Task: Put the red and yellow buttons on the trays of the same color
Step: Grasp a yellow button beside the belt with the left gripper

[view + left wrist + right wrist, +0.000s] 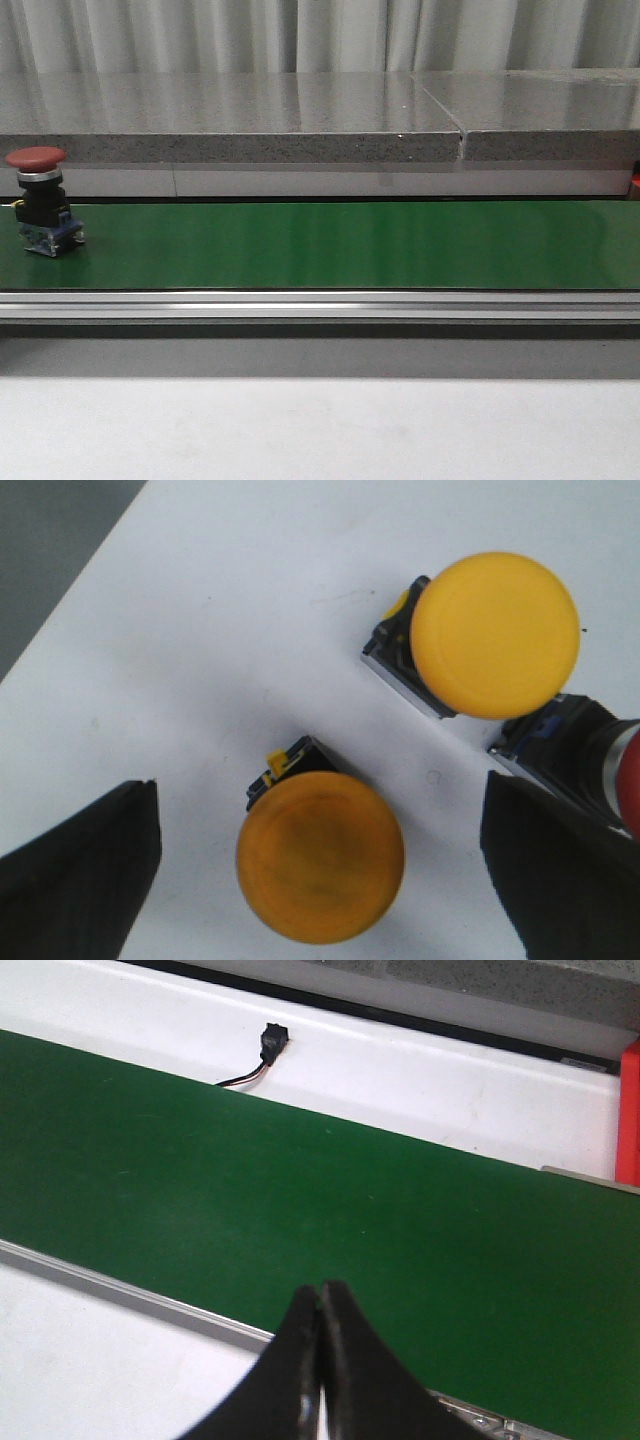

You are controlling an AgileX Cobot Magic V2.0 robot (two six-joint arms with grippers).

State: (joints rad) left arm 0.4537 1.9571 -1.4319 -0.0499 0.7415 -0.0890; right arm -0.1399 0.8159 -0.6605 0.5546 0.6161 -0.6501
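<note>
In the front view, a red button [40,200] stands upright at the far left end of the green belt [340,245], about nine o'clock from the frame's centre. Its red cap sits on top, its black body below and a blue base rests on the belt. The rest of the belt runs bare toward three o'clock, with a grey stone ledge [300,120] behind it at twelve o'clock and the pale worktop [320,430] in front at six.

In the left wrist view, the left gripper [320,875] has its jaws spread wide and holds nothing. A yellow button [320,855] stands between them on a white surface [220,630], touching neither finger. A second yellow button [494,635] sits at about one o'clock from it, well apart. Just beside that one lies another red button [590,760], mostly cut off at the frame edge.

In the right wrist view, the right gripper [321,1360] has its jaws pressed together, empty, over the near edge of the belt. A small black sensor [271,1040] with wires sits at eleven o'clock beyond the belt.
</note>
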